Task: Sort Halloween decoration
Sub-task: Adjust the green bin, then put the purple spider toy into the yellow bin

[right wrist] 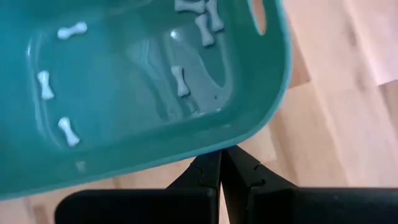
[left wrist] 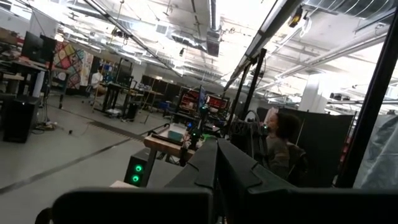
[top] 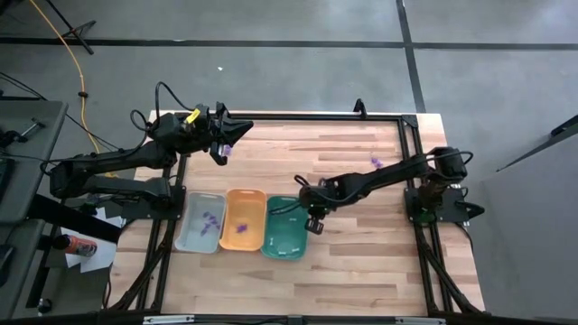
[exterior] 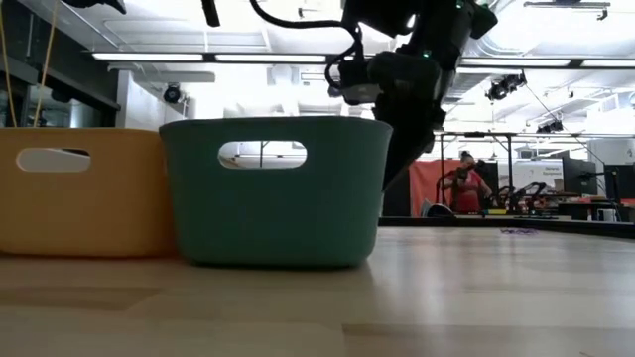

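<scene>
Right end effector (right wrist: 221,167) clenched, empty, at the glossy teal tray's (top: 282,242) 3 o'clock rim. White bone-shaped pieces (right wrist: 179,81) inside. Left end effector (top: 223,143) clenched, raised over the wood-plank counter (top: 361,262).

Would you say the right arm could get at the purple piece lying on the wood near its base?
Probably yes. The purple piece lies alone on bare table beside that arm, with nothing around it; the right gripper, shut, hangs by the teal tray.

White bone-shaped pieces (right wrist: 180,81) lie scattered in the teal tray (right wrist: 249,118) (purple ones (top: 210,219) in the grey).
</scene>
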Controlling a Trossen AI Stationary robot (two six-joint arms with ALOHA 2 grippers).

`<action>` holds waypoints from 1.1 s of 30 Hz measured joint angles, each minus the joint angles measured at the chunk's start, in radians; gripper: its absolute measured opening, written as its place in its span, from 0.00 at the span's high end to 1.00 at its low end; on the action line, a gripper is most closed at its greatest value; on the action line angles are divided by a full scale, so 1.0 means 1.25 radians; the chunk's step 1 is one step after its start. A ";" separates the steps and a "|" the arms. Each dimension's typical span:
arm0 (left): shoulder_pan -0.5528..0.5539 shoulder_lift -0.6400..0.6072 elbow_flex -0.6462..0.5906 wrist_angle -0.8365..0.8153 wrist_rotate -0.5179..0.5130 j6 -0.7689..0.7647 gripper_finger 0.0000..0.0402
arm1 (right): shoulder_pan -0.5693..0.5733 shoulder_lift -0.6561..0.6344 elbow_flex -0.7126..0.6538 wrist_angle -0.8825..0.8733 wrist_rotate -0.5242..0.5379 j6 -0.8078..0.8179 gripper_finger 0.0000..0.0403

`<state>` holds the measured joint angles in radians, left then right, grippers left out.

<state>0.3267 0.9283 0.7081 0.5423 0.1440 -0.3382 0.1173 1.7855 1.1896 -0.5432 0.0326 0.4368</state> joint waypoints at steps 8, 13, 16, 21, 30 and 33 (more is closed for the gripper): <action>0.000 0.000 0.000 0.000 0.000 0.015 1.00 | -0.040 0.000 0.000 0.052 0.019 0.002 1.00; 0.000 0.000 0.000 0.000 -0.001 0.015 1.00 | -0.059 0.000 0.000 0.062 0.016 0.001 1.00; 0.000 0.000 0.000 0.000 -0.001 0.015 1.00 | -0.065 -0.017 0.000 0.025 0.015 -0.013 1.00; 0.001 0.000 0.000 -0.001 -0.001 0.044 1.00 | -0.080 -0.100 0.000 -0.086 0.031 -0.047 1.00; 0.002 0.000 0.000 -0.051 0.003 0.049 1.00 | -0.105 -0.393 -0.122 -0.132 0.139 -0.084 1.00; 0.002 0.000 0.000 -0.082 0.001 0.050 1.00 | -0.122 -0.543 -0.254 -0.091 0.139 -0.054 1.00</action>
<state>0.3286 0.9279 0.7082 0.4392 0.1453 -0.2763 -0.0358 1.1062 0.8727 -0.6567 0.2062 0.3692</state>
